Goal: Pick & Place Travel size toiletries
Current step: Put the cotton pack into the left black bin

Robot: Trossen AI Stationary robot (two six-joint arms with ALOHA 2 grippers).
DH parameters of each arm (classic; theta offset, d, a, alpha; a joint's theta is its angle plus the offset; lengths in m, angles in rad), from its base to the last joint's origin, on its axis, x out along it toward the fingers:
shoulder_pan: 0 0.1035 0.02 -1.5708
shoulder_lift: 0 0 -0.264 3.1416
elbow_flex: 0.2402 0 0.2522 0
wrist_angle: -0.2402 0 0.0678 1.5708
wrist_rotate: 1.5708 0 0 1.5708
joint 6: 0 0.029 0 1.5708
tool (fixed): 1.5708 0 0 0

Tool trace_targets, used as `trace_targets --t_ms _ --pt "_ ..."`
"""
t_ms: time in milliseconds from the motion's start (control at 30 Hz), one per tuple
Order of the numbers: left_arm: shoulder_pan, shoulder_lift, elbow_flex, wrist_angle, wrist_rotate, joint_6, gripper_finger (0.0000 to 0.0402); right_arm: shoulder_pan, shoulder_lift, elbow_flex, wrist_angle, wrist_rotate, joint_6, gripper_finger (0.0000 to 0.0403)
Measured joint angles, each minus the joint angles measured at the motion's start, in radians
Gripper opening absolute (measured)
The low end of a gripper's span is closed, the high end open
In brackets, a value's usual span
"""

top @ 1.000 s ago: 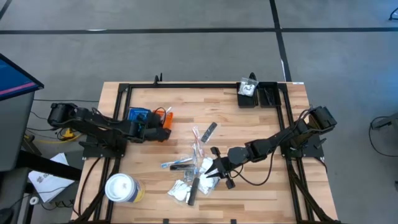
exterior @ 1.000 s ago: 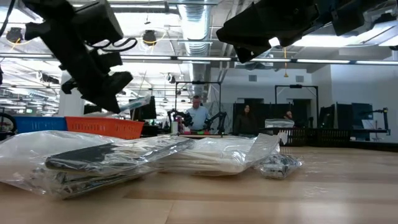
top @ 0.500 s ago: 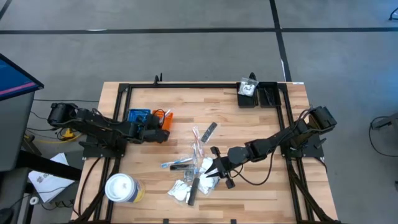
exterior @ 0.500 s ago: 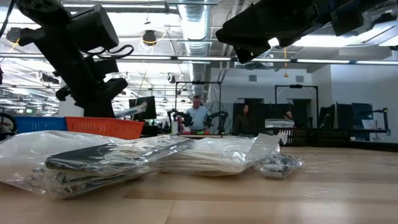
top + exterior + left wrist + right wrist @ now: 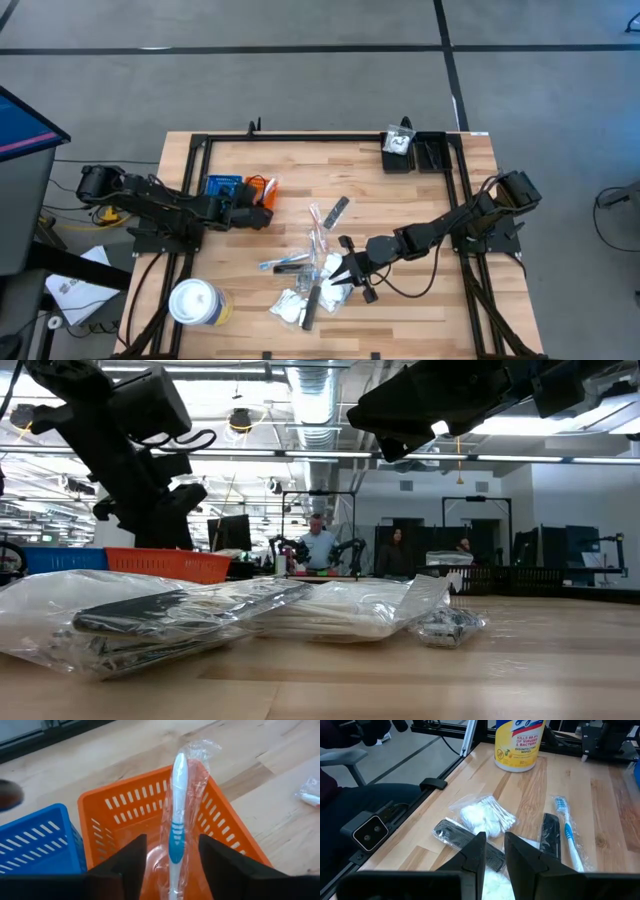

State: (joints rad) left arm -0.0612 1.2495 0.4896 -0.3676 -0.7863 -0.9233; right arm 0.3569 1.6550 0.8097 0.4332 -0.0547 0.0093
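Two dark fingers of the left gripper [image 5: 170, 862] stand apart over the orange ribbed plastic tray [image 5: 130, 815], where a blue-and-white toothbrush in a clear wrapper [image 5: 176, 820] lies between them. Right gripper [image 5: 492, 851], nearly closed and holding nothing, hovers above the crinkly packets [image 5: 485, 817] at mid-table.

The only readable print is on the yellow-labelled tub [image 5: 518, 745] in the right wrist view: "KILLS 99.9% OF VIRUSES & BACTERIA" in small lines above "DISINFECTING WIPES". A blue brand logo sits at the top of that label, but it is cut off by the frame and cannot be read. Nothing else carries legible text, numbers or signs in any view.
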Motion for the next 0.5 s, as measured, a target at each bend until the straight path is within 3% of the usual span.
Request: trace_targets --t_ms 233,500 --pt "-0.009 -0.019 0.000 0.071 -0.010 0.071 0.0203 0.000 0.000 0.000 -0.003 0.000 0.000 0.0065" --pt "-0.075 -0.058 0.000 0.256 -0.036 0.247 0.0181 0.000 0.000 0.000 -0.005 0.000 0.000 0.0065"
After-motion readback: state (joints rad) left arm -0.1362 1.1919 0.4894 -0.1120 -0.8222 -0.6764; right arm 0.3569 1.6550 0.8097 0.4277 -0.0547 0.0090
